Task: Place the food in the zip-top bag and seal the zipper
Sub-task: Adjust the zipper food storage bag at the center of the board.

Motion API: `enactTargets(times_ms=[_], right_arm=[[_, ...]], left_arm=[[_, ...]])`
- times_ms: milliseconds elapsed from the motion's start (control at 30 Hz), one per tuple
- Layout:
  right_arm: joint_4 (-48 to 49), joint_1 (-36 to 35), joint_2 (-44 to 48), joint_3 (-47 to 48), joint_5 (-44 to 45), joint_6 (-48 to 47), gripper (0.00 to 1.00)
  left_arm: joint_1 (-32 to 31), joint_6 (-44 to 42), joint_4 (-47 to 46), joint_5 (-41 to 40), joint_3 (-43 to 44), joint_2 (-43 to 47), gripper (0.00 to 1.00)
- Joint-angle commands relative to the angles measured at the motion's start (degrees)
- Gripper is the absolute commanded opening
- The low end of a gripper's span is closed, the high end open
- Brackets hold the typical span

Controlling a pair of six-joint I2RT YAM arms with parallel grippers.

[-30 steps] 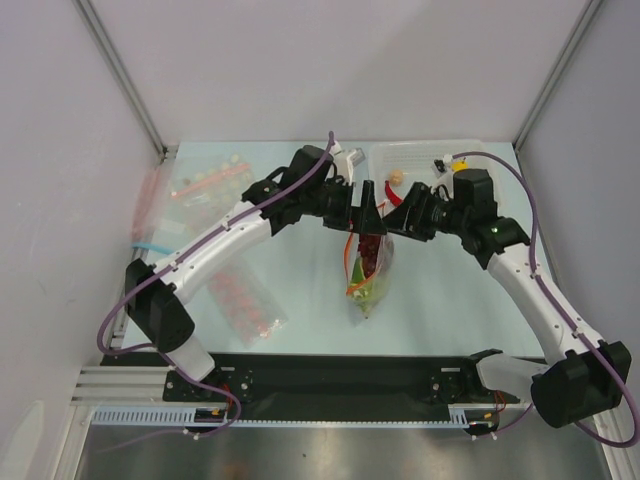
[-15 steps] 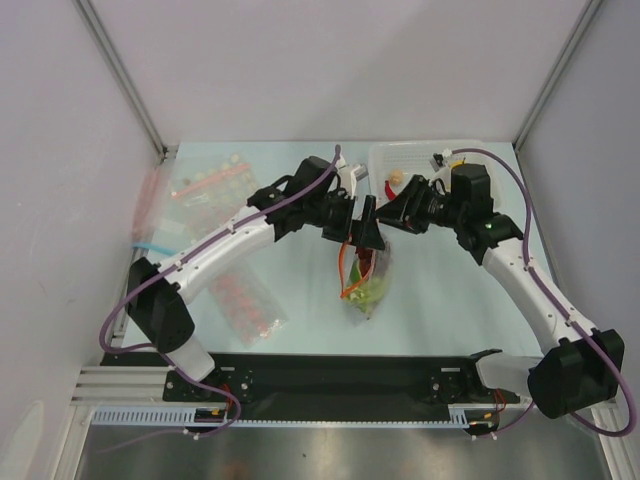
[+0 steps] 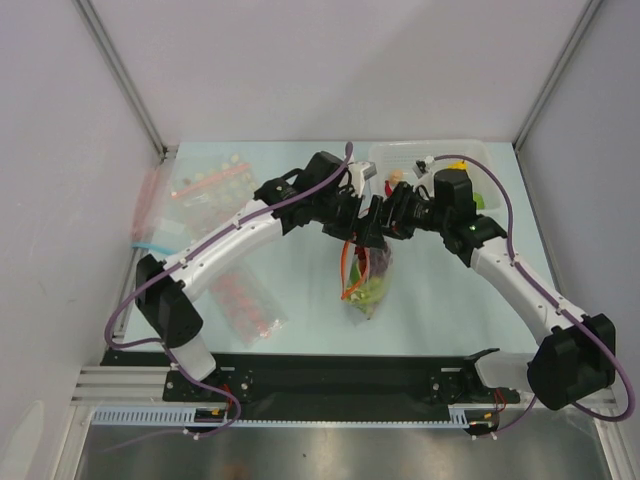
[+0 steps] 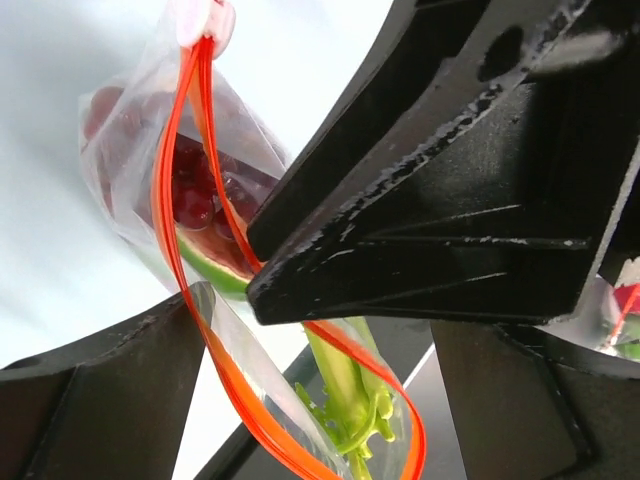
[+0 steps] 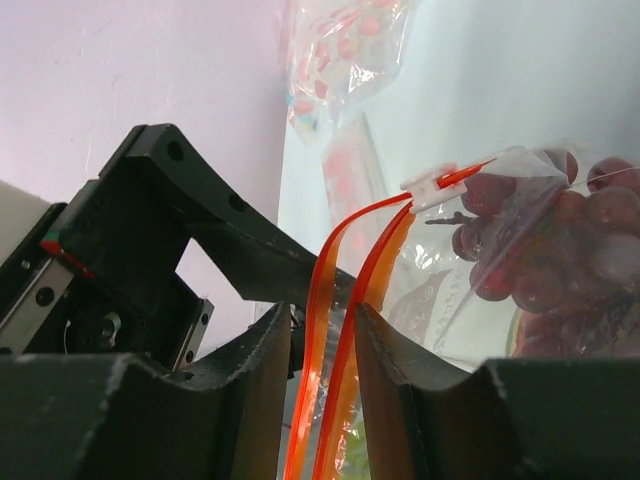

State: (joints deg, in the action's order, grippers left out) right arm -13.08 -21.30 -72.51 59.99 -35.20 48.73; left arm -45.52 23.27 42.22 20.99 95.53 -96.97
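Red-orange zipper (image 5: 340,300) runs between the right gripper (image 5: 318,345), clenched on it; left gripper (image 4: 225,295) is open at the zip-top bag (image 3: 367,280) beside it.

The clear zip-top bag (image 3: 367,278) hangs upright off the desk, its orange zipper (image 5: 340,300) gaping open; dark red grapes (image 4: 195,195) and scallion stalk (image 4: 345,385) sit inside.

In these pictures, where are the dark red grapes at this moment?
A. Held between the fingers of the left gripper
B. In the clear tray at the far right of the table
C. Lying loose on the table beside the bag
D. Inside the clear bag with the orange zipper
D: the right wrist view shows the grapes behind the clear plastic of the zip-top bag, just below its orange zipper.
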Motion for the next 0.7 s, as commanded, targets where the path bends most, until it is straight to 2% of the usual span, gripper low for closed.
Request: enactTargets(times_ms=[0, 233, 333, 367, 400, 467, 500, 533, 567, 633, 667], right_arm=[[4.11, -0.50, -0.35, -0.22, 0.39, 1.28, 0.38], [3.33, 0.55, 0.08, 2.23, 3.46, -1.43, 0.39], [2.01, 2.66, 1.14, 3.29, 5.13, -2.85, 0.39], [1.83, 3.45, 2.10, 3.29, 5.49, -3.63, 0.39], [1.31, 4.15, 2.54, 3.21, 5.93, -4.25, 0.38], [0.52, 6.35, 4.03, 3.03, 7.07, -6.35, 0.37], [0.08, 7.05, 4.57, 2.51, 7.51, -7.24, 0.37], [0.07, 8.54, 5.01, 2.24, 7.60, -8.38, 0.37], [0.16, 9.25, 6.14, 1.89, 7.69, -11.35, 0.38], [1.03, 10.48, 7.12, 0.23, 6.99, -15.22, 0.42], [1.91, 11.10, 7.55, -0.22, 6.12, -17.59, 0.50]], left_arm=[[-1.06, -2.35, 1.81, -2.80, 3.17, -1.11, 0.92], [-1.24, -3.05, 4.28, -5.78, 4.23, -3.23, 0.84], [-1.24, -2.96, 4.28, -6.31, 4.32, -3.75, 0.73], [-1.24, -3.05, 4.45, -6.40, 4.49, -3.84, 0.67], [-1.24, -3.05, 4.63, -6.49, 5.28, -4.45, 0.53], [-1.24, -3.49, 5.77, -6.67, 6.42, -5.24, 0.37], [-1.24, -3.67, 6.29, -6.67, 8.25, -5.77, 0.18], [-1.24, -4.45, 7.87, -6.67, 9.23, -6.99, 0.07], [-1.15, -4.81, 8.75, -6.84, 10.46, -7.70, 0.00], [-1.07, -6.29, 11.12, -6.49, 13.98, -9.54, 0.00], [-0.89, -6.56, 11.74, -6.49, 14.94, -9.90, 0.00]])
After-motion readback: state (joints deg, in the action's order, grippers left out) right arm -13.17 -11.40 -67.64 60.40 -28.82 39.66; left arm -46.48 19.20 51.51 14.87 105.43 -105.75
